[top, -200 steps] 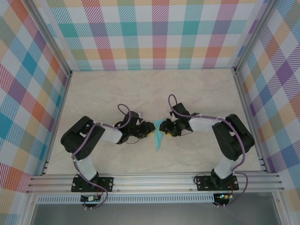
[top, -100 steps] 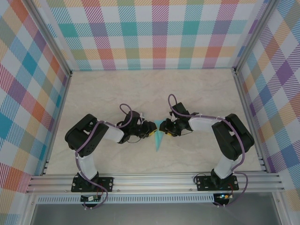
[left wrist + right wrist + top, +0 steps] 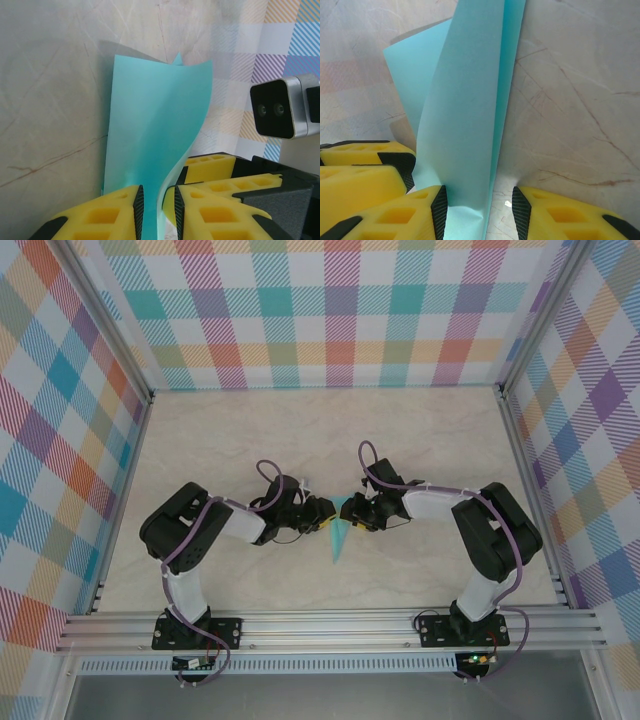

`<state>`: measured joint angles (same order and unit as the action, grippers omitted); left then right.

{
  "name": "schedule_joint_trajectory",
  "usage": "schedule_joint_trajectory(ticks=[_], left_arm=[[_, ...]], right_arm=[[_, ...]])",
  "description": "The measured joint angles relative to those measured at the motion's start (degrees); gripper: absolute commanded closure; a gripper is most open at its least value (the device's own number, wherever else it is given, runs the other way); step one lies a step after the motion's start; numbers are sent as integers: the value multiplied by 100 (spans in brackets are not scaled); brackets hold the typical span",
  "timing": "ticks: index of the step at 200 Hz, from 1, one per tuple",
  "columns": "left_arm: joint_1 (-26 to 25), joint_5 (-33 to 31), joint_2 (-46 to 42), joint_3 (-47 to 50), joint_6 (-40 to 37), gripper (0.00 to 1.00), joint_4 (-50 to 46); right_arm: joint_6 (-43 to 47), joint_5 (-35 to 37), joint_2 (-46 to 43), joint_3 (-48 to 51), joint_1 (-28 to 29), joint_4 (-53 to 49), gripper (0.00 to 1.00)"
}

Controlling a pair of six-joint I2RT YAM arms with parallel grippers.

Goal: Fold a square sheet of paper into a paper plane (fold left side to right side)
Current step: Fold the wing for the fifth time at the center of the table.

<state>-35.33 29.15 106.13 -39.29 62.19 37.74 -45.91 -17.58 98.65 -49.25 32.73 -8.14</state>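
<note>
**Top view.** You see the paper plane point(image 3: 339, 537) lying near the middle of the marbled table point(image 3: 230, 440). Its pointed end is toward the arm bases and its wider end lies between the two grippers. The left gripper point(image 3: 324, 519) and the right gripper point(image 3: 351, 512) meet over that wider end, almost nose to nose. Plaid walls point(image 3: 340, 310) enclose the table on three sides.

**Left wrist view.** The left gripper point(image 3: 157, 202) is partly open around the paper plane point(image 3: 155, 125). A raised flap of the turquoise paper runs up between the yellow fingers point(image 3: 100, 220) and fills the narrow gap between them (it curves slightly as it rises). To the right you see a grey wrist camera point(image 3: 280, 107).

**Right wrist view.** The right gripper point(image 3: 480, 207) stands partly open. The folded paper plane point(image 3: 465, 115) passes beside its left-hand finger point(image 3: 400, 217), and bare table shows between the paper and the other finger. The yellow fingers of the left gripper point(image 3: 360, 170) sit just beside the paper at the left edge.
</note>
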Motion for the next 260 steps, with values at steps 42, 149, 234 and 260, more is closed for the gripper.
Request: schedule_joint_trajectory(ticks=[42, 149, 234, 260], left_arm=[[-2, 44, 79, -37, 4, 77, 0], [-2, 103, 170, -83, -85, 100, -28], [24, 57, -96, -90, -356, 100, -356], [28, 35, -109, -90, -374, 100, -358]], right_arm=[[0, 0, 0, -2, 0, -7, 58], [7, -17, -11, -9, -2, -11, 54], [-7, -280, -219, -212, -562, 173, 27], [-37, -326, -118, -450, -562, 275, 17]])
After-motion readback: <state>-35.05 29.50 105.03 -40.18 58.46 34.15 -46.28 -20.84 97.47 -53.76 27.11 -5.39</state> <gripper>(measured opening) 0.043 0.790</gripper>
